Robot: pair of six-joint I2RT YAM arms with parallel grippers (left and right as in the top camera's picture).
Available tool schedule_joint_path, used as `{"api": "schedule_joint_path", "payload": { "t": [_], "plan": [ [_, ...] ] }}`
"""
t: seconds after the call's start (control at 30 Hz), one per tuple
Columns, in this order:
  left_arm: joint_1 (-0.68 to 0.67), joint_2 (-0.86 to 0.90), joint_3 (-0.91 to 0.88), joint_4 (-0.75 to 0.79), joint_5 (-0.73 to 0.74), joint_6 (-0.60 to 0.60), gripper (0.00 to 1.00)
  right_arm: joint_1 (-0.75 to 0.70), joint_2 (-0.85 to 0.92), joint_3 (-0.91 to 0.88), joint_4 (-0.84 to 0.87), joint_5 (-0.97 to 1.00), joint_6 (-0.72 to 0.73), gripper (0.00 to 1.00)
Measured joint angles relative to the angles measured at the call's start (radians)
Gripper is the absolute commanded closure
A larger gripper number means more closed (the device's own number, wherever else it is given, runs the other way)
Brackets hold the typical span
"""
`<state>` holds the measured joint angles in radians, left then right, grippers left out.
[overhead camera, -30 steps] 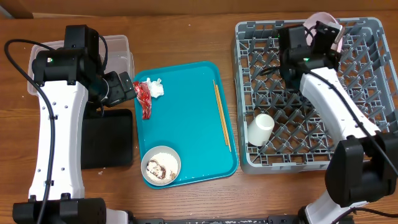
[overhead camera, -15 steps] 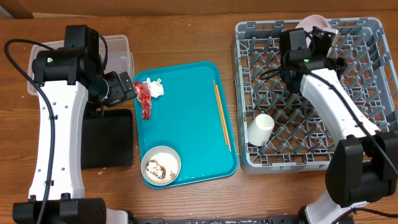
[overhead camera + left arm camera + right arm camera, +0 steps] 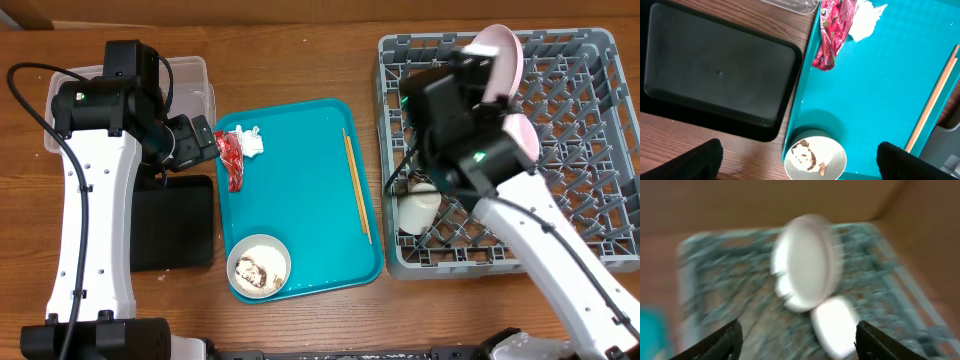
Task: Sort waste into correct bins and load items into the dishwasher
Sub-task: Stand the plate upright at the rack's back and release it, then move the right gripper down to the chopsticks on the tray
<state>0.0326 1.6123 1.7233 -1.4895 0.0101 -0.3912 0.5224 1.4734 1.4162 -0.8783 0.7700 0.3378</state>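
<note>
The grey dishwasher rack (image 3: 590, 200) holds the pink plate (image 3: 497, 60) (image 3: 805, 262) on edge at the back. A small pink bowl (image 3: 520, 135) (image 3: 835, 325) sits beside it, and the white cup (image 3: 420, 205) is at the front left. My right gripper (image 3: 797, 330) is open and empty, back from the plate; this view is blurred. My left gripper (image 3: 799, 150) (image 3: 200, 140) hangs open above the teal tray's (image 3: 300, 190) left edge. On that tray lie the red wrapper (image 3: 832, 32) (image 3: 230, 160), the white tissue (image 3: 865, 15) (image 3: 250, 140), the off-white bowl of rice scraps (image 3: 815, 157) (image 3: 259, 266) and the chopsticks (image 3: 357, 185) (image 3: 932, 97).
The clear tub (image 3: 190, 85) stands at the back left, partly under my left arm. The black tray (image 3: 175, 220) (image 3: 715, 75) lies in front of it, beside the teal tray. My raised right arm (image 3: 470, 130) covers the rack's left part.
My right gripper has opened and drawn back and up from the rack's far corner, leaving the plate standing on edge. The left arm has not moved.
</note>
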Motion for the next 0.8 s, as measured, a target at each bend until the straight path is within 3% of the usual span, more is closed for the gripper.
{"api": "schedule_joint_path", "payload": {
  "t": [0.33, 0.53, 0.8],
  "plan": [
    [0.000, 0.000, 0.000, 0.000, 0.000, 0.000, 0.00, 0.140, 0.091, 0.000, -0.060, -0.545, 0.001, 0.48],
    [0.000, 0.000, 0.000, 0.000, 0.000, 0.000, 0.00, 0.147, 0.253, 0.000, -0.120, -0.652, -0.011, 0.65],
    [0.000, 0.000, 0.000, 0.000, 0.000, 0.000, 0.00, 0.169, 0.413, -0.002, -0.093, -0.686, -0.068, 0.64]
  ]
}}
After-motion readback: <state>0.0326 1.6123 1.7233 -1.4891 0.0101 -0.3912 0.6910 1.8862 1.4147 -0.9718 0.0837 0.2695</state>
